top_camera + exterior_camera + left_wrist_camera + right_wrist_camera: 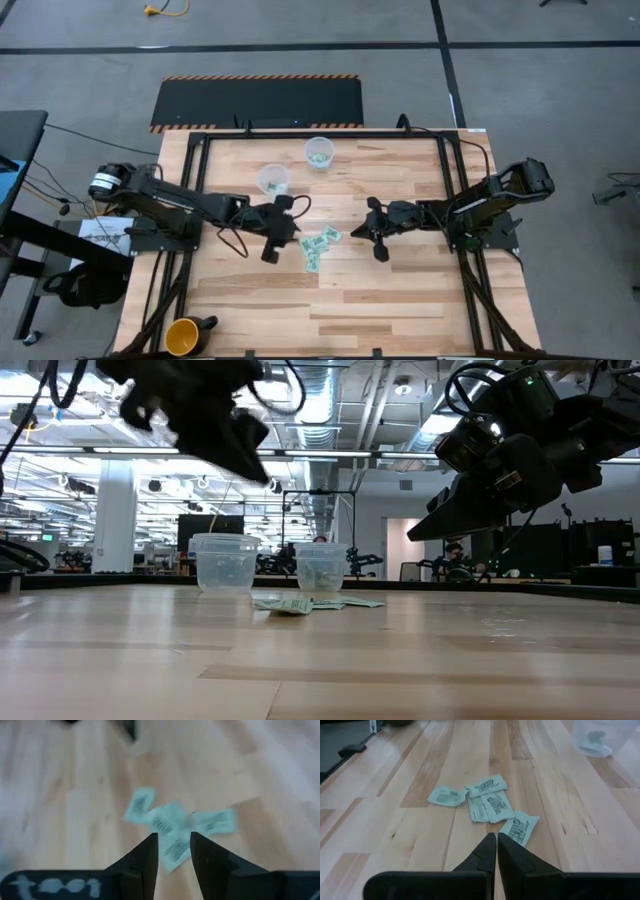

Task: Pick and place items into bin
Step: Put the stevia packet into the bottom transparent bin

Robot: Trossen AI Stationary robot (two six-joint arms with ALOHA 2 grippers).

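Lying between both pincers [283, 236] [374, 232]: green packets [318, 246].

This is a robotics lab in a large open industrial hall. A butcher-block wooden table [330, 290] stands on grey concrete floor marked with dark tape lines; just beyond its far edge lies a black mat with hazard stripes [258, 102]. Behind the table, the low view shows exposed ceiling ducts and strip lights [340, 410], white columns [113, 515] and further robot rigs [330, 535].
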